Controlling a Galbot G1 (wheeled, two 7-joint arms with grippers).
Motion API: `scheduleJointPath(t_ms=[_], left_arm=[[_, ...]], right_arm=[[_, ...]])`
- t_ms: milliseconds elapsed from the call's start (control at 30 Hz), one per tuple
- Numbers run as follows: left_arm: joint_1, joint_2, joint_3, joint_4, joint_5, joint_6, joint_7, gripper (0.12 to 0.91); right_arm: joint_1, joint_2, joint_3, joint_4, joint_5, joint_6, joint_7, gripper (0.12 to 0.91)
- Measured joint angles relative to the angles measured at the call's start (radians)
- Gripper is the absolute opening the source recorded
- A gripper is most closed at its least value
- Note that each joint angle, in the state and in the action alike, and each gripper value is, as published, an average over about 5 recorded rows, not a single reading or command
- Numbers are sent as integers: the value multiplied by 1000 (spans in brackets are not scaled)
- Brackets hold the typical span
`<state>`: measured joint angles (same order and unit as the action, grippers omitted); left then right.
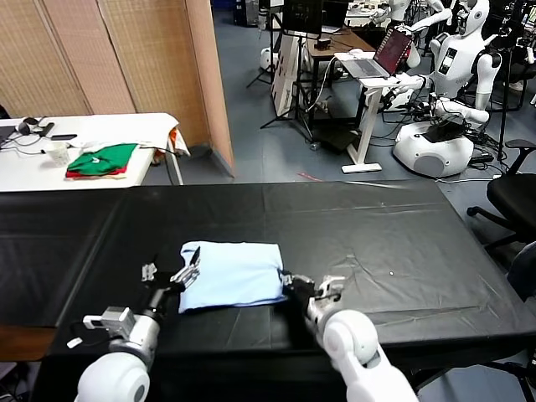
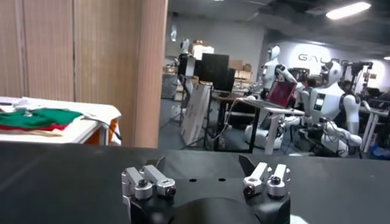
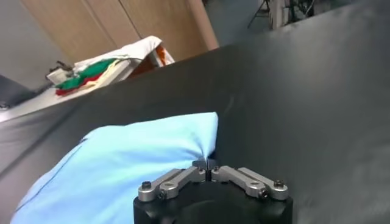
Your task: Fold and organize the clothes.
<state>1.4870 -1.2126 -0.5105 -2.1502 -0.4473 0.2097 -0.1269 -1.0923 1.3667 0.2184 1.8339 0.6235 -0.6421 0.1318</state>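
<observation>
**Listener:** Two arms are in view; what is each doing?

**Me:** One pale blue T-shirt (image 1: 232, 274), already folded into a rough rectangle, lies on the black table (image 1: 402, 243) between my two arms. My right gripper (image 1: 287, 282) sits at the shirt's right edge, near the front corner. Its jaws are shut, and in the right wrist view (image 3: 208, 173) the tips meet just where the blue fabric ends, so I judge they are pinching that edge, though the cloth between them is hidden. My left gripper (image 1: 177, 274) rests at the shirt's left edge with its jaws spread wide, holding nothing; the left wrist view (image 2: 206, 181) shows black table and the room beyond the tips.

**Listener:** Which step is this?

**Me:** It looks like the end of straightening the folded shirt: the right side has its hold and the left is open. Next, I think, the right jaws must open and let go of the shirt; thin cloth can slip or bunch if only one side rises.

**Listener:** How does the shirt lie?

**Me:** Flat, its long axis running from one set of jaws to the other. I cannot tell which way the neckline points.
</observation>
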Motion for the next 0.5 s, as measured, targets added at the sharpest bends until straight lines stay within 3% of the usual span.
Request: scheduleJointPath(t_ms=[100, 267, 400, 500], left_arm=[[5, -1, -10, -1, -2, -2, -1, 907], [16, 8, -18, -7, -7, -13, -19, 907], [31, 19, -17, -10, -2, -45, -22, 907], [45, 27, -15, -15, -8, -65, -15, 907]], right_arm=[[13, -27, 13, 17, -5, -48, 6, 239], [-27, -78, 47, 98, -62, -94, 22, 554], [-102, -128, 99, 186, -104, -89, 11, 789], [-170, -152, 148, 254, -150, -48, -1, 887]])
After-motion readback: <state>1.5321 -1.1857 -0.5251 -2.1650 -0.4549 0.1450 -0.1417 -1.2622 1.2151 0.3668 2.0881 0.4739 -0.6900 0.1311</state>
